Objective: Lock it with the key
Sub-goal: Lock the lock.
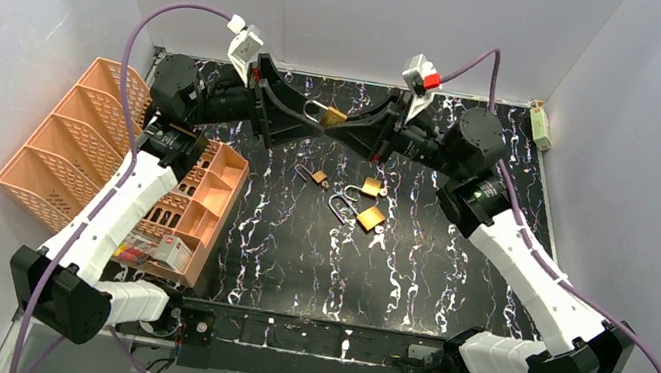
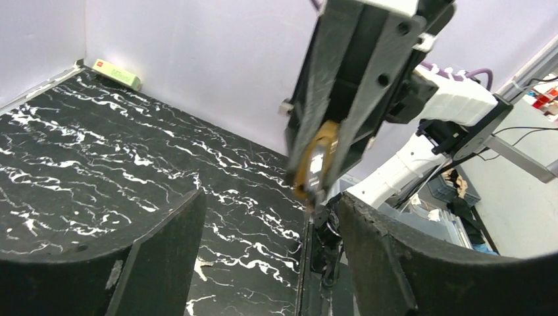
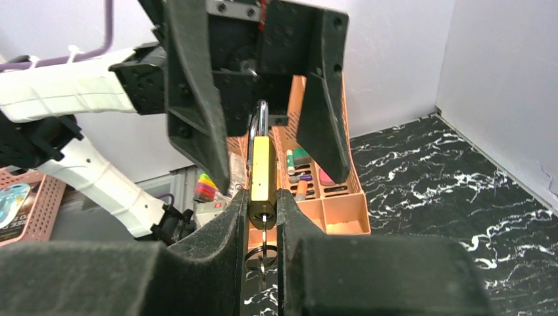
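A brass padlock (image 1: 329, 116) is held in the air at the back middle of the table. My right gripper (image 1: 340, 129) is shut on its body. In the right wrist view the padlock (image 3: 262, 172) stands upright between my right gripper's (image 3: 262, 201) fingers. A key sits in its keyhole and a key ring (image 3: 261, 255) hangs below. My left gripper (image 1: 313, 123) faces it with jaws wide open on either side of the steel shackle (image 3: 260, 117), touching nothing. In the left wrist view the padlock (image 2: 316, 164) is blurred, ahead of my open left gripper (image 2: 270, 197).
Three more padlocks lie on the black marbled table: a small one (image 1: 319, 177), one (image 1: 371, 187) and one with an open shackle (image 1: 369, 217), with keys (image 1: 377, 240) beside them. An orange organiser (image 1: 81, 140) stands at the left. A small green box (image 1: 541, 128) sits at the back right corner.
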`<state>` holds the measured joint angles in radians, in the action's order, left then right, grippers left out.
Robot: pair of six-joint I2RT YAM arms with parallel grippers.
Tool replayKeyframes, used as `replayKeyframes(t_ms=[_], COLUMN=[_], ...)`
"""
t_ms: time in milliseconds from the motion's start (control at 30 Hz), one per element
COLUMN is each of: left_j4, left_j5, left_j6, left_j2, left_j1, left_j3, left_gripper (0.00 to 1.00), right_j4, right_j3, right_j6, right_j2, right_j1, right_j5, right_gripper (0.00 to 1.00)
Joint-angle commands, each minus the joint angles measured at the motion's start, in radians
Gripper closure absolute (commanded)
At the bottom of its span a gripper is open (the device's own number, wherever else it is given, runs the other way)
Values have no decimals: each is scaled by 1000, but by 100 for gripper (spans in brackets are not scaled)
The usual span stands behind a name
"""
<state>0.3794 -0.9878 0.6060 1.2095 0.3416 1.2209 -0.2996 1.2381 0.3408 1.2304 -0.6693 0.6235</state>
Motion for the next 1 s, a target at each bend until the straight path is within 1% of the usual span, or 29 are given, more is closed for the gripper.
replayKeyframes(t_ms=[0, 100, 133, 167, 200, 300, 400, 500, 567, 633, 733, 800, 833, 867, 967], left_j4=[-44, -39, -39, -36, -28, 60, 175, 269, 278, 273, 257, 250, 237, 209, 119], left_j5=[12, 7, 4, 1, -5, -57, -150, -216, -234, -243, -254, -260, -261, -258, -256], left_j6=[-51, -46, -45, -43, -38, 10, 106, 191, 205, 198, 186, 188, 180, 160, 95], left_j2=[-44, -47, -49, -53, -59, -71, -55, -31, -22, -17, -6, 1, 2, 3, -3], left_j1=[-15, -19, -23, -29, -34, -54, -68, -71, -74, -75, -75, -76, -76, -75, -76], left_j3=[37, 31, 29, 27, 26, 7, 0, 0, 6, 7, 12, 14, 15, 19, 37], left_gripper=[26, 26, 22, 12, 10, 9, 10, 18, 28, 43, 70, 81, 83, 79, 81], right_j4=[53, 62, 72, 85, 95, 125, 140, 143, 143, 143, 145, 144, 143, 142, 137], right_j3=[122, 137, 144, 152, 158, 172, 175, 172, 171, 171, 172, 172, 170, 170, 171], right_j6=[8, 18, 18, 18, 18, 19, 26, 32, 32, 31, 32, 30, 30, 29, 29], right_j2=[-4, -1, 3, 7, 11, 24, 41, 51, 53, 55, 58, 59, 58, 58, 59], right_j1=[5, 10, 12, 12, 12, 12, 14, 14, 13, 14, 13, 15, 15, 17, 22], right_j5=[81, 100, 104, 108, 111, 120, 135, 145, 147, 149, 156, 156, 156, 156, 159], right_gripper=[100, 100, 100, 100, 100, 100, 100, 100, 100, 100, 100, 100, 100, 100, 100])
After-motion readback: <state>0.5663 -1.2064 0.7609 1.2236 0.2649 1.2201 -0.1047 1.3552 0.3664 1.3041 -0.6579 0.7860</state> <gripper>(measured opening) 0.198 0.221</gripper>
